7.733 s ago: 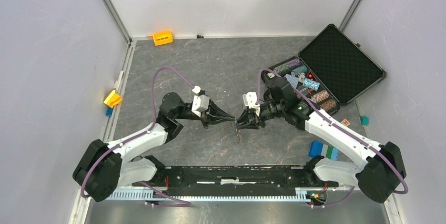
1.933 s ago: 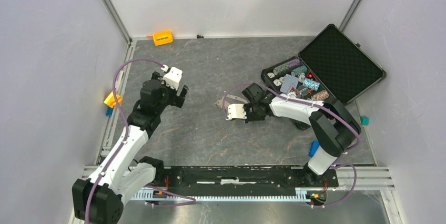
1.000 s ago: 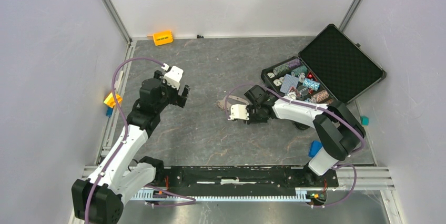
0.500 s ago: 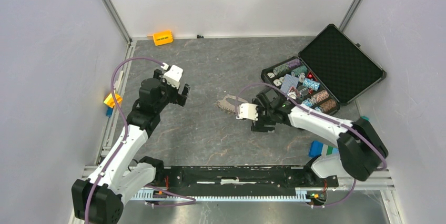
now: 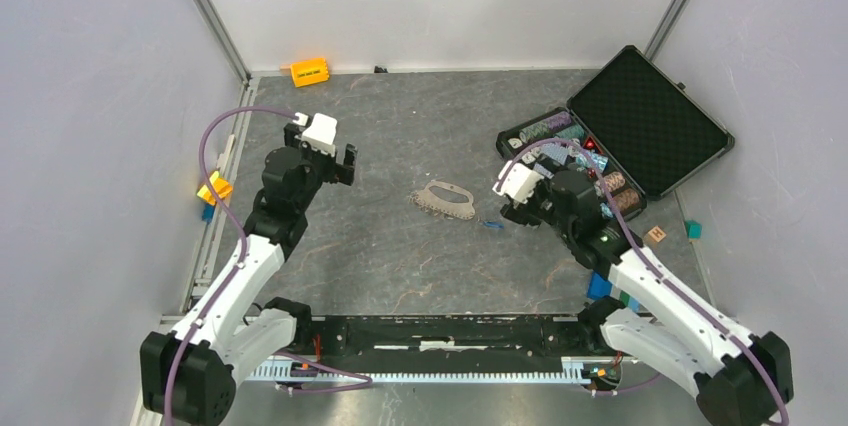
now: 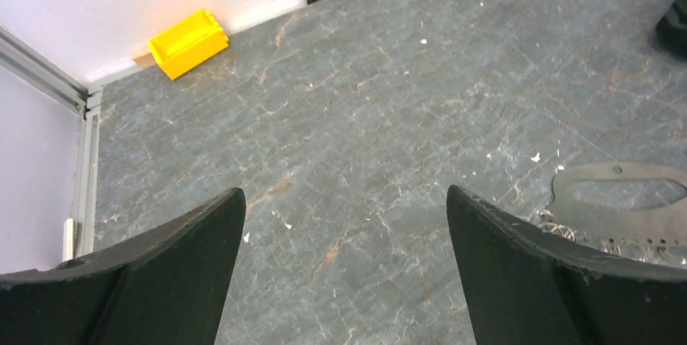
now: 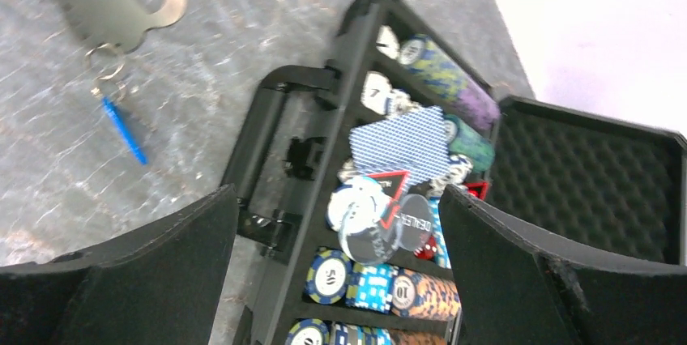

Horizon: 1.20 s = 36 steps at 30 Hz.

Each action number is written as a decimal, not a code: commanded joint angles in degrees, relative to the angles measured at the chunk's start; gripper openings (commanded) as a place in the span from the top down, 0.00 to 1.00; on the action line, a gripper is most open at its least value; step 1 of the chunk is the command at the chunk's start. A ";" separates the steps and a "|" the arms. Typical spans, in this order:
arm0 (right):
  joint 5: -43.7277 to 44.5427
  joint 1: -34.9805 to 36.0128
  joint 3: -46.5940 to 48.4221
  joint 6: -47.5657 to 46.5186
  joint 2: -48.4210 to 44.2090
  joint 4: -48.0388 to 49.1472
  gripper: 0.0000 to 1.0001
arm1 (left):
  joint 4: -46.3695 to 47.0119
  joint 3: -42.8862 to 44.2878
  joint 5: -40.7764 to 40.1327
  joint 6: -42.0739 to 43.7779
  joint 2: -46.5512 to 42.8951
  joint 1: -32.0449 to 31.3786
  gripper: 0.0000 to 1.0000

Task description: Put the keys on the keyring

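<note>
Both arms hang off the work, so we read this as a pause or a finished release, not a grip.

The left gripper [image 5: 320, 149] has its jaws spread wide and is empty. It sits raised over the far-left part of the grey marbled table [image 5: 380, 266], and its wrist view shows only bare surface between the fingers. The right gripper [image 5: 512, 198] is also spread wide with nothing in it, and its camera looks mostly at the open black foam-lined case [image 5: 650, 116].

The task items lie loose mid-table between the arms, touched by neither. We see a flat grey metal plate with a slot cut-out [image 5: 447, 200]. At its near-right end is a small metal split ring [image 7: 109, 66], and a thin blue key-like piece [image 5: 490, 224] hangs off that ring. The plate's near edge has more small rings or chain that are too fine to read. We cannot tell whether every key is threaded.

Around the scene:
- The case holds poker chips [image 7: 381, 276] and a deck of patterned cards [image 7: 405, 142], just right of the right gripper.
- A yellow plastic block [image 5: 310, 72] sits at the far wall.
- Small coloured blocks [image 5: 610, 286] lie near-right.

Nothing blocks the ring, but the case handle is close on its right.
</note>
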 commanded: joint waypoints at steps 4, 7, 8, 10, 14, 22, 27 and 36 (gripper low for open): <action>10.87 -1.90 -4.56 9.15 -8.81 13.37 0.02 | 7.21 -0.54 -2.40 -4.38 -2.57 0.72 0.00; 15.09 -2.28 -7.51 12.67 -12.32 18.30 0.02 | 6.06 -0.65 -2.62 -4.48 -5.48 0.81 0.00; 16.03 -2.39 -8.40 13.43 -13.28 19.50 0.02 | 5.34 -0.55 -2.52 -4.48 -6.55 0.81 0.00; 16.41 -2.58 -9.57 14.65 -14.76 20.58 0.02 | 4.22 -0.77 -1.77 -4.43 -8.33 0.81 0.00; 14.07 -2.70 -11.09 15.91 -17.25 21.38 0.02 | 1.43 -0.96 -0.43 -4.75 -11.16 0.81 0.00; 14.43 -3.31 -11.85 14.85 -22.73 21.63 0.02 | 0.60 -3.95 4.68 -5.08 -17.33 0.81 0.00; 13.17 -3.41 -13.82 14.16 -25.00 22.37 0.02 | 0.71 -4.30 3.98 -4.76 -17.85 0.90 0.00; 11.92 -3.45 -14.61 13.46 -25.99 22.31 0.02 | -1.00 -4.00 3.31 -4.60 -17.79 1.43 0.00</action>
